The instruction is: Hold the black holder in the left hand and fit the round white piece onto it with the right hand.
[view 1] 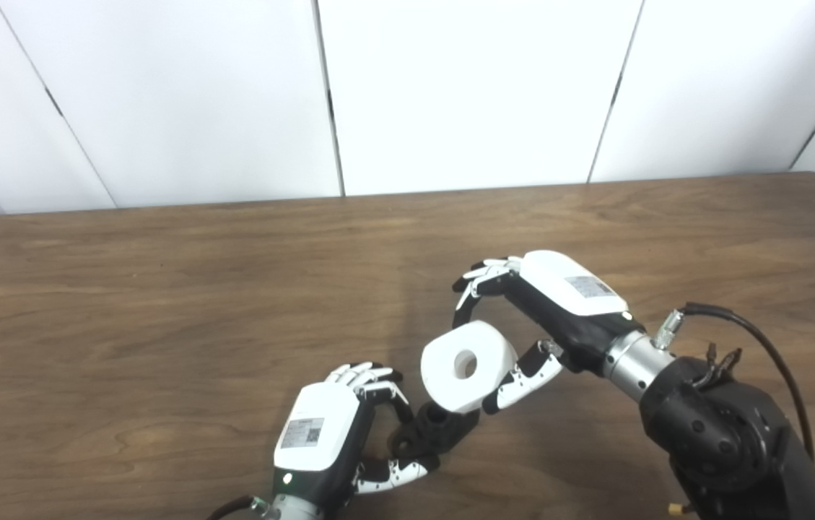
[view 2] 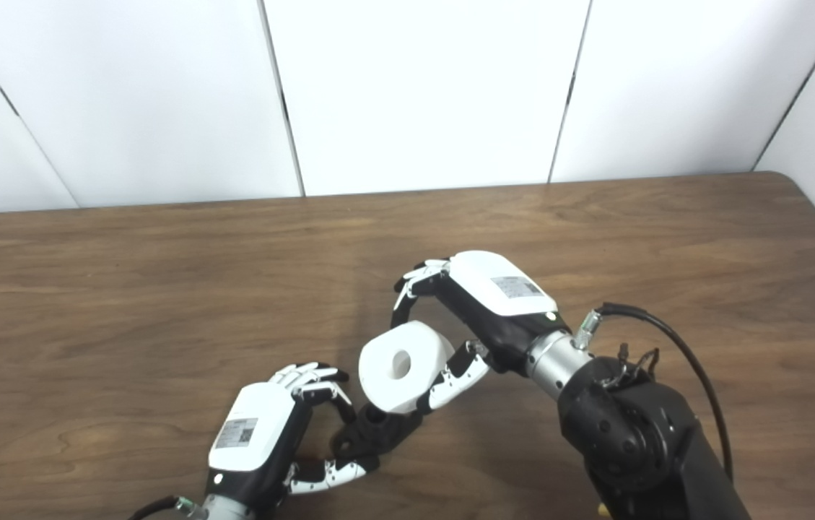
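1. Left hand (view 1: 328,433): nearest the camera, at the bottom edge, low over the table (view 1: 162,325). Fingers and thumb are curled around the near end of the holder (view 1: 432,430); the hand grips it.
2. Holder: black, lying low at the table surface and angled up and to the right from the left hand. Its far end is partly hidden behind the roll (view 1: 468,365). Whether the holder rests on the wood or is held just clear of it cannot be told.
3. Roll: white, round, with a central hole facing the camera and slightly left. It sits just above and to the right of the holder's far end, overlapping it in both views. Whether the two touch cannot be told; the hole is not threaded over the holder.
4. Right hand (view 1: 544,318): reaches in from the right, palm down. Fingers arch over the top of the roll, thumb presses under its lower right edge; the hand grips the roll, clear of the table.
5. Table: brown wood grain, extending back to a white panelled wall (view 1: 465,94).
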Robot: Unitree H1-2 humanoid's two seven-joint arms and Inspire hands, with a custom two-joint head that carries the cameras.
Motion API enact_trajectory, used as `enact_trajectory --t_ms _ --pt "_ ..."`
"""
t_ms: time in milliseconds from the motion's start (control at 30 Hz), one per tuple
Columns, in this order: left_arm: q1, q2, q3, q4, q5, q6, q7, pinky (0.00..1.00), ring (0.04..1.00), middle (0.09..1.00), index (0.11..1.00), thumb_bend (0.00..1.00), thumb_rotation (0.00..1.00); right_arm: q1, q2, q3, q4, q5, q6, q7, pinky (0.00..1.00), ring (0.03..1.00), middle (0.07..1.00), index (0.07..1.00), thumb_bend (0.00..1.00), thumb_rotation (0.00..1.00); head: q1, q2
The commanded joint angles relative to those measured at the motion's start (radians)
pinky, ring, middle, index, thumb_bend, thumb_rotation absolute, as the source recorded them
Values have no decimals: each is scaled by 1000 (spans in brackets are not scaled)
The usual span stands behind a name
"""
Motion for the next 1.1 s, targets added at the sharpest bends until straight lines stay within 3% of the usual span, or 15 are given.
enact_trajectory --t_ms 0,533,800,1067 --pt "11 -3 -25 52 31 31 -54 857 851 785 487 521 50 -44 13 -12 -45 -3 -2 7 934 902 804 483 524 137 1 1" --pt "1 2 -20 72 20 30 -49 855 853 789 487 520 50 -91 6 -44 -41 16 -21 21 895 895 794 482 525 136 -20 -6" --pt "0 10 -17 72 17 27 -50 855 848 784 487 520 49 -120 -19 -98 -33 18 0 32 802 900 792 481 525 136 -36 -12" --pt "-2 16 -13 73 8 27 -54 855 849 785 488 520 48 -129 -54 -156 -51 59 11 42 821 910 793 481 524 133 -38 -10"
